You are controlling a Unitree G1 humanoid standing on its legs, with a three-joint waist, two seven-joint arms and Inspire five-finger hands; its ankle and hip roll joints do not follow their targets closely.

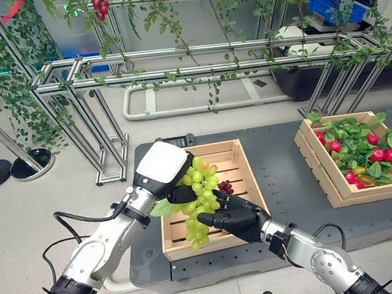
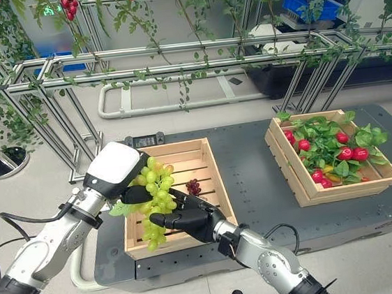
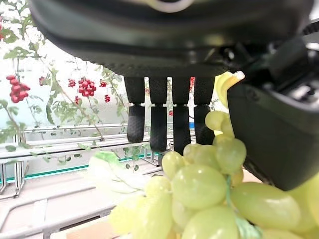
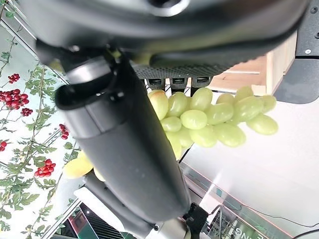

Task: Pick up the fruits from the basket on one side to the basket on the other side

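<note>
The left robot hand pinches the green grapes over the near crate. The right robot hand cups them from below, fingers spread open. The far crate holds red fruit.

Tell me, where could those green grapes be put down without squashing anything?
The dark tabletop lies bare between the two crates. The left crate has open slats at its far end, beside a small dark grape cluster. The right crate is crowded with leaves and red fruit.
</note>
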